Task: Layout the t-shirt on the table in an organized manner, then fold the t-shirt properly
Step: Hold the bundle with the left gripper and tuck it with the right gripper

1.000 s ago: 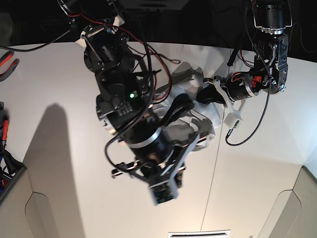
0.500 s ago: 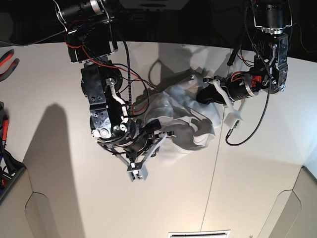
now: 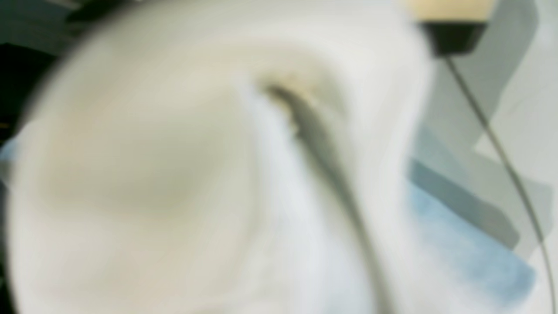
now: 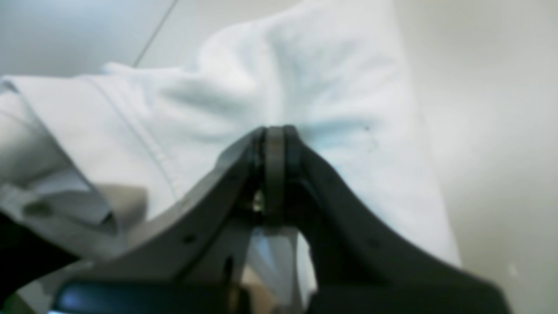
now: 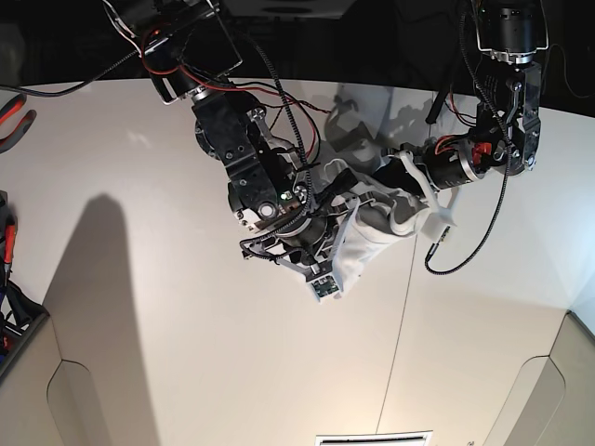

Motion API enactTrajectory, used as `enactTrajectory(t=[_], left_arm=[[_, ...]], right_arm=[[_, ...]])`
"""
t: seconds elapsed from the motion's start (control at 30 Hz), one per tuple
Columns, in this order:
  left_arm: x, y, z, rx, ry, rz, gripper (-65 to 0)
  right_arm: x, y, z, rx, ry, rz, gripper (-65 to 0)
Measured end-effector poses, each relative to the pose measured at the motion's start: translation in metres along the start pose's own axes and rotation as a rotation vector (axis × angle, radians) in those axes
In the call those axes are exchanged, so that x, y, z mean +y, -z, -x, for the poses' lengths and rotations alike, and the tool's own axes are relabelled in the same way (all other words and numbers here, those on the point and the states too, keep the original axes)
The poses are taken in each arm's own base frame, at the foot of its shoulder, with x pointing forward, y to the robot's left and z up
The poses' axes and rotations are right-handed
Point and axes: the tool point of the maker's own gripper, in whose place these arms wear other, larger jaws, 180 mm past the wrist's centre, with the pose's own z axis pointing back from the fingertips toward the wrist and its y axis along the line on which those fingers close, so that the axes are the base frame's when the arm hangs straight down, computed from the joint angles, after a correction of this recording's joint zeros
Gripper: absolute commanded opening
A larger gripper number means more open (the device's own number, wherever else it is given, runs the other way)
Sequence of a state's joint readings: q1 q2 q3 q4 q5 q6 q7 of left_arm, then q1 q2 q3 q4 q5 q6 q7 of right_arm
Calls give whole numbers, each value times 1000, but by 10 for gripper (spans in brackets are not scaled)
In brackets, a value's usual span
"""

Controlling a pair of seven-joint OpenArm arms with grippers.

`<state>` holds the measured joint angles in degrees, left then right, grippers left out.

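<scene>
The t-shirt is a crumpled white bundle just right of the base view's centre, bunched between the two arms over the desk. The right gripper, seen close in the right wrist view, has its dark jaws pressed together on a fold of the cloth, with a stitched hem running down the left of that frame. The left gripper reaches into the bundle from the upper right of the base view; the left wrist view is filled with blurred white cloth, but its jaws are shut. A thin dark seam runs down the desk below the shirt.
</scene>
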<state>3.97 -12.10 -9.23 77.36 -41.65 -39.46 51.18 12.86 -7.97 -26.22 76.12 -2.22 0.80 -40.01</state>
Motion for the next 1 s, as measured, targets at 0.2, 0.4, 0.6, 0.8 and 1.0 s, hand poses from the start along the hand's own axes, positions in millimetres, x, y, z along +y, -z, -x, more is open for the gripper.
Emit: enactTrajectory(t=[0.2,0.4,0.6,0.8,1.0], left_arm=[[-4,-19,-25,-62,-24,35,-650],[-24,-46,-60,-144,13,93,-650],[-30,-61,-81,-203,73,78,-650],[-38,-64,-63,-195,24,122,-650],[-54,-70,-53,-190,4,180,-650]], right_arm=[[-15,1,-6,-42,4,85,-650],[-16,8,-7,-94,-3,91,-650],[-19,17,2,-93,6,111,-650],[-18,17,1,-95,7,111,-650],[-21,17,-2,-95,12,118,-650]])
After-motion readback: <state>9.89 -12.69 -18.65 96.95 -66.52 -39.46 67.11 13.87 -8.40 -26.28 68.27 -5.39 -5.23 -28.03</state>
